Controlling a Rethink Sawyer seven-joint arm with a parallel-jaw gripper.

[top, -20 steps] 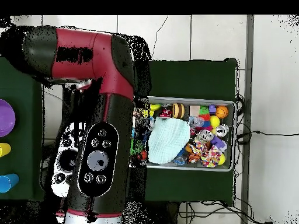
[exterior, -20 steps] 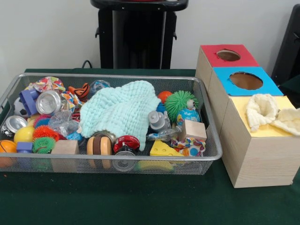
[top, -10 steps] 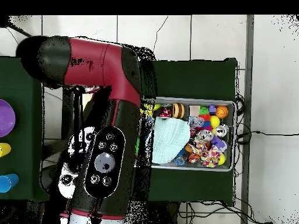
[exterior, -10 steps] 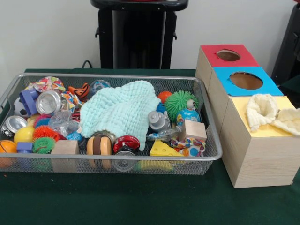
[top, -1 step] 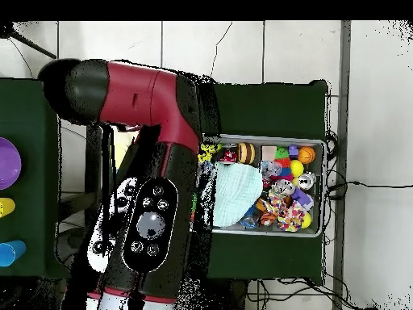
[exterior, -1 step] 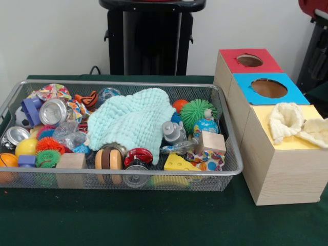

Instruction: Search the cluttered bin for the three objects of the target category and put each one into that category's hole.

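Filling the wire mesh bin is a heap of small toys, half covered at its middle by a crumpled mint-green cloth. Around the cloth lie a green spiky ball, a yellow cheese wedge, a plain wooden cube, a silver tin, an orange spiky ring and a small orange basketball, with many other pieces packed between them. Just beside the bin stands a row of three wooden boxes: the red-topped box and the blue-topped box each show a round hole, while the yellow-topped box has a cream fleecy cloth lying over its top. Which category is the target cannot be told. In the overhead view the red and black arm lies folded beside the bin, its thick links hiding the boxes and overlapping the bin's edge; in the front view only a red bit of it shows at the upper corner. The gripper appears in neither view, so the state of its jaws cannot be told.
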